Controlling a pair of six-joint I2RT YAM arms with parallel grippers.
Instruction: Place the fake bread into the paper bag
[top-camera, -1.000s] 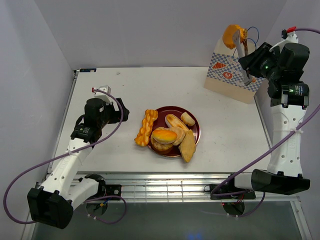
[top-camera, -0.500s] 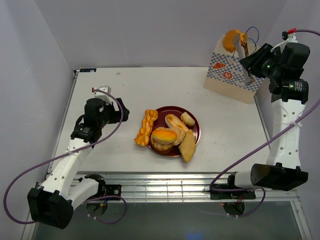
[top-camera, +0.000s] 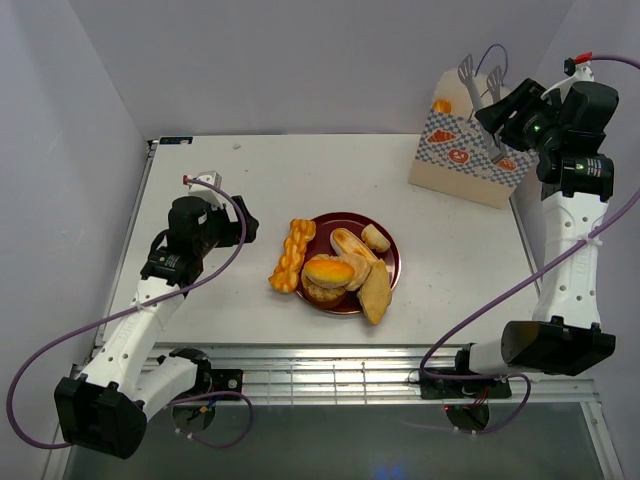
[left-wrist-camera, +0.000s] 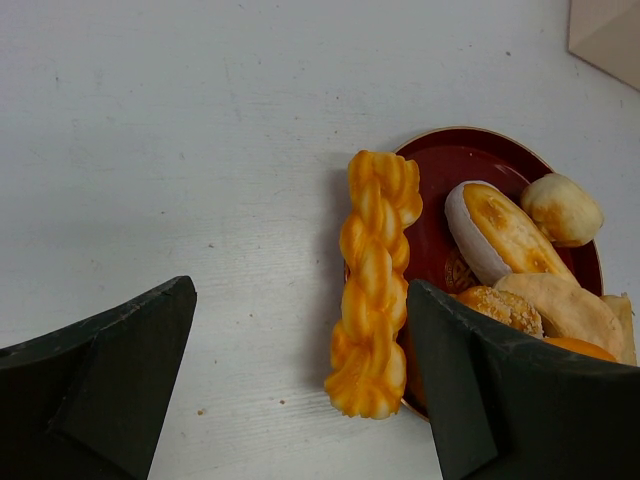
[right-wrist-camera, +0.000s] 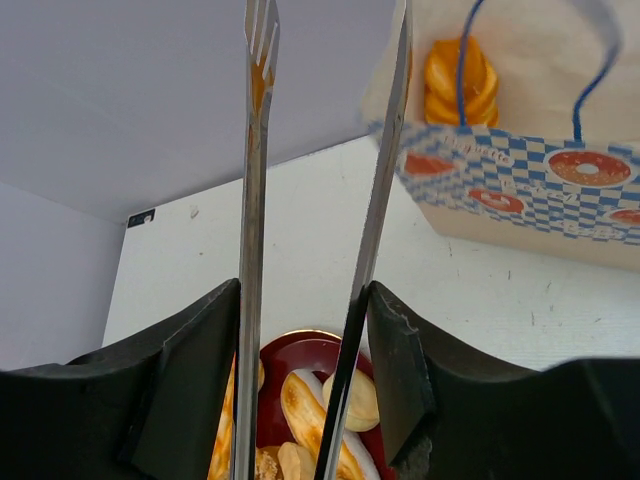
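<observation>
The paper bag (top-camera: 465, 155) stands at the table's far right; it also shows in the right wrist view (right-wrist-camera: 520, 190). An orange pastry (top-camera: 441, 105) lies inside it (right-wrist-camera: 455, 80). My right gripper (top-camera: 497, 122) (right-wrist-camera: 303, 300) holds metal tongs (top-camera: 480, 82) (right-wrist-camera: 255, 200), their arms spread and empty above the bag. The rest of the fake bread is mid-table: a braided stick (top-camera: 291, 255) (left-wrist-camera: 375, 285) beside the plate, and a round bun (top-camera: 328, 272), oval roll (top-camera: 352, 243), small bun (top-camera: 376, 237) and flat wedge (top-camera: 376, 292) on it. My left gripper (top-camera: 245, 228) (left-wrist-camera: 300, 290) is open and empty, left of the braided stick.
The dark red plate (top-camera: 392, 262) (left-wrist-camera: 450, 150) carries the pile of pastries. The bag's blue cord handles (right-wrist-camera: 590, 60) stick up beside the tongs. Walls close in at the left, right and back of the white table (top-camera: 250, 180).
The tongs held an orange pastry above the bag; they have opened and the pastry now lies inside the bag. The left arm has not moved.
</observation>
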